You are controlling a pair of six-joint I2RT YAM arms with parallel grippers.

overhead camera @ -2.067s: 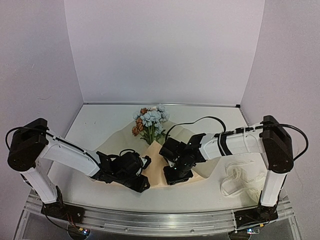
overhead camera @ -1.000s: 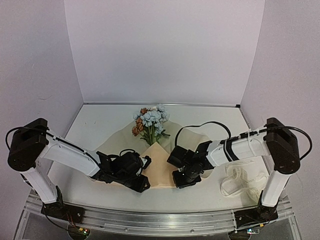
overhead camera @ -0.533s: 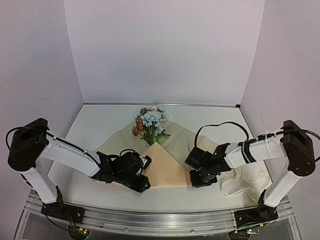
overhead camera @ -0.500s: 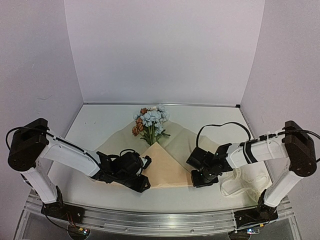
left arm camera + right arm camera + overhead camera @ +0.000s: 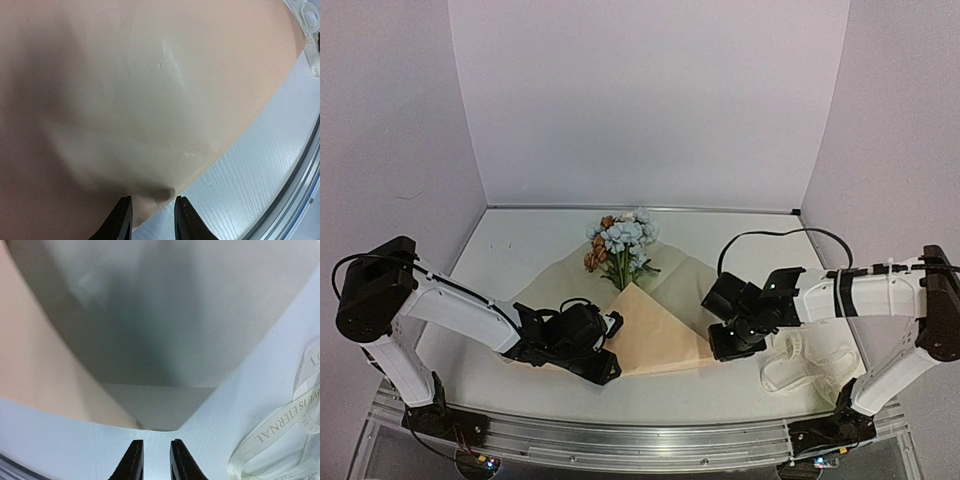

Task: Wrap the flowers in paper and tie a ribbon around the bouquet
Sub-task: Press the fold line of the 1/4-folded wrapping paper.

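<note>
Only wrist views reveal the left hand [image 5: 152, 222] open at the paper's edge, the right hand [image 5: 152, 460] slightly spread near the ribbon [image 5: 282, 422].

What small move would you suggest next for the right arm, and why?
Probably ease the right gripper forward onto the corner of the paper just ahead. Its jaws stand narrowly apart and empty, that side of the sheet lies flat and unfolded, and the flowers are only half wrapped.
</note>
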